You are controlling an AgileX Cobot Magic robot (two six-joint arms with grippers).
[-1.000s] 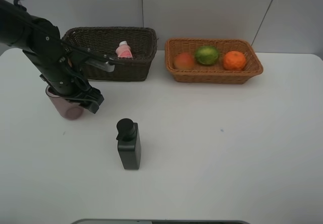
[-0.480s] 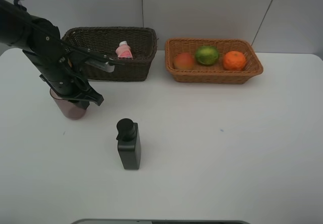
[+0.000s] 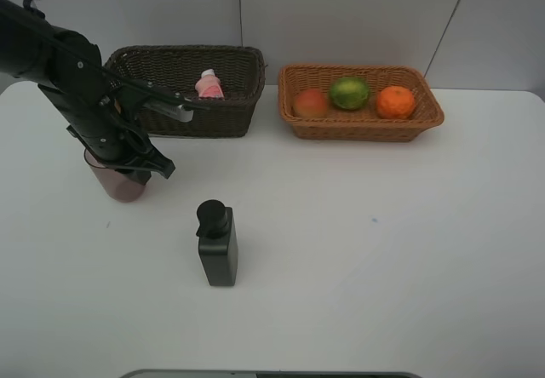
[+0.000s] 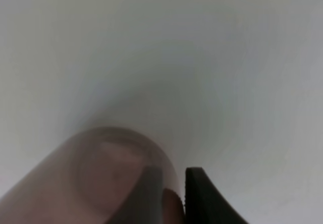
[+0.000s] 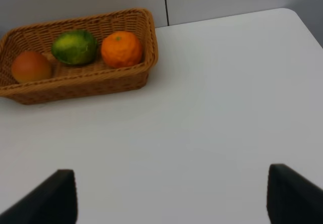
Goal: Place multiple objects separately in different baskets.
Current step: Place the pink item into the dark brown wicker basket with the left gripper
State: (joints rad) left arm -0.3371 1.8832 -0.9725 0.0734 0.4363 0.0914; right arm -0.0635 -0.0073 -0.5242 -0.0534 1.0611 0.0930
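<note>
- Left gripper (image 3: 143, 170) is now clamping the near wall of the translucent purplish-brown cup (image 3: 119, 186); a second ago its jaws were spread around that rim.
- Left wrist view is confirming it: the outer finger (image 4: 202, 199) is pressing on the cup wall from outside, and the other is showing dimly through the wall from inside.
- The cup is sitting at 9 o'clock on the white table (image 3: 383, 250), unmoved since the jaws closed. Its base is still on the surface.
- Reading: the grasp is done, and lift and carry to a basket are probably coming next.
- Dark brown basket (image 3: 213, 118) at 11 o'clock is holding the small pink bottle (image 3: 209, 85) and looks the likely target for the cup.
- Light tan basket (image 3: 366, 127) at 1 o'clock is holding the reddish-orange fruit (image 3: 310, 102), the green fruit (image 3: 349, 93) and the orange (image 3: 395, 101).
- Black pump bottle (image 3: 218, 246) is standing upright, untouched, at 7 o'clock from the table centre, so two items are not yet binned.
- Right gripper (image 5: 171, 196) is standing open with nothing between its fingers, out of the high view.
- Hidden: the arm is covering the cup's rim and the dark basket's 9 o'clock end; the close wrist view is blurring the cup.
</note>
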